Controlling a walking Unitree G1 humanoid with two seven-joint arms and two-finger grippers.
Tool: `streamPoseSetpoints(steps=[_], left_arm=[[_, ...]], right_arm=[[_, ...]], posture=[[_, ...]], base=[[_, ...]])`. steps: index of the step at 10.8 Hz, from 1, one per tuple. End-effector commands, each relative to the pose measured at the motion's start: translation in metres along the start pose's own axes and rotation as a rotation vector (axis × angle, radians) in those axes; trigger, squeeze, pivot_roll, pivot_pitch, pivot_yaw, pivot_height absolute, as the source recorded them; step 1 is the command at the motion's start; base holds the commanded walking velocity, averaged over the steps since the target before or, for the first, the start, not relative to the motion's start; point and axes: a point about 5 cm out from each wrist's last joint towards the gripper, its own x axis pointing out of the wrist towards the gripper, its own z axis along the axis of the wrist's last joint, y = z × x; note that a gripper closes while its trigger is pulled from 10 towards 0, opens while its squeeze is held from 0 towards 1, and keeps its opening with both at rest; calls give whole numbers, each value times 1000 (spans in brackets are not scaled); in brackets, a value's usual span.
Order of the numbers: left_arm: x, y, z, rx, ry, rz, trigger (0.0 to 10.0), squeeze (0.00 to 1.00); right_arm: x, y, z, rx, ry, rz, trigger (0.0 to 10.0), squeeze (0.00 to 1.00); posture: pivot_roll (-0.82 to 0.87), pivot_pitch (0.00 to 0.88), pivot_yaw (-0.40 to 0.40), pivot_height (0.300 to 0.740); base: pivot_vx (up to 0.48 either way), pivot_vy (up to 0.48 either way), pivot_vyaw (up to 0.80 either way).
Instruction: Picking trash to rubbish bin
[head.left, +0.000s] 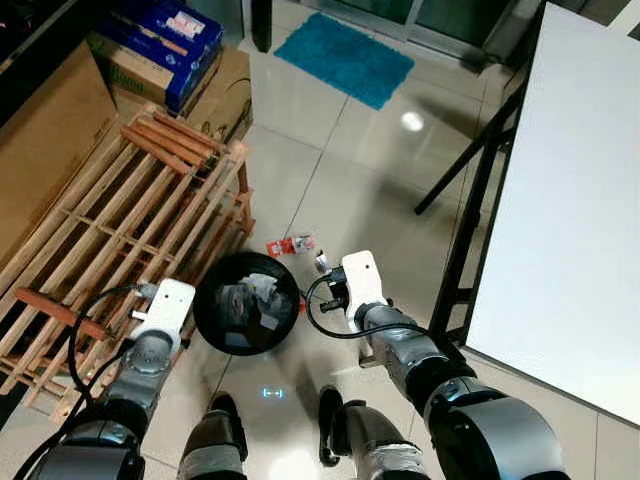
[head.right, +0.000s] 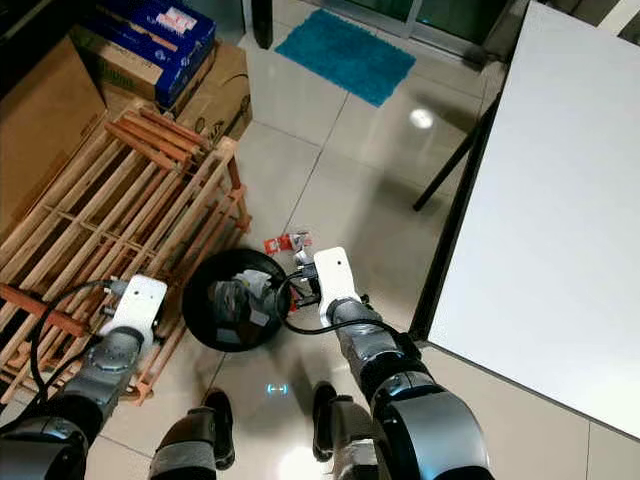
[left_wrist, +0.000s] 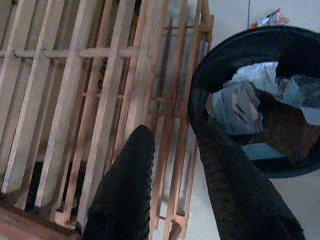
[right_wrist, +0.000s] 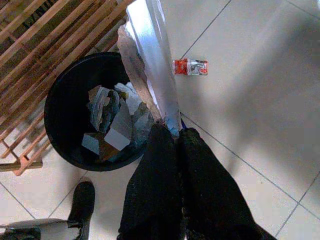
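Beside the black bin's rim (right_wrist: 55, 95), right fingers (right_wrist: 155, 165) clamped on a silver wrapper (right_wrist: 152, 60); left fingers (left_wrist: 125, 185) spread.

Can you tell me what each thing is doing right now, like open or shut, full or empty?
right gripper: shut on silver wrapper, next to the bin.
left gripper: open, holding nothing, over the wooden rack.
black bin: upright, lidless, partly filled with trash.
red wrapper: lying on the floor beyond the bin.

Black bin (head.left: 247, 303); silver wrapper (right_wrist: 152, 60); red-white packet (right_wrist: 190, 67), possibly printed; teal mat (head.left: 345, 58).
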Motion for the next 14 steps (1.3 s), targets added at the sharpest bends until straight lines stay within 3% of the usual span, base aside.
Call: streamPoseSetpoints(steps=[1, 4, 6, 10, 11, 13, 14], left_arm=[[-3, -8, -10, -3, 35, -32, 10000, 0], [-3, -18, -4, -56, 12, -59, 10000, 0], [-1, -24, 9, -250, -44, -106, 10000, 0], [-4, -50, 11, -252, -38, -183, 10000, 0], [-6, -53, 9, -260, -35, -186, 10000, 0], [-7, -53, 6, -274, -29, -171, 10000, 0], [-7, -47, 1, -276, -21, -151, 10000, 0]], right_arm=[[3, 39, -3, 49, 16, 80, 10000, 0], [4, 47, 1, 64, 8, 100, 10000, 0], [4, 52, 3, 43, 0, 149, 10000, 0], [-3, 6, -18, 29, 49, 24, 10000, 0], [-3, 4, -20, 23, 59, 18, 10000, 0], [-1, 18, -14, 30, 45, 47, 10000, 0], [3, 39, -1, 48, 9, 99, 10000, 0]], posture=[[124, 374, -127, 740], [121, 379, -129, 740], [107, 376, -132, 740], [84, 315, -122, 740], [87, 317, -123, 740], [97, 328, -121, 740], [101, 334, -119, 740]], base=[[0, 0, 0], [0, 0, 0], [0, 0, 0], [0, 0, 0], [0, 0, 0], [0, 0, 0], [0, 0, 0]])
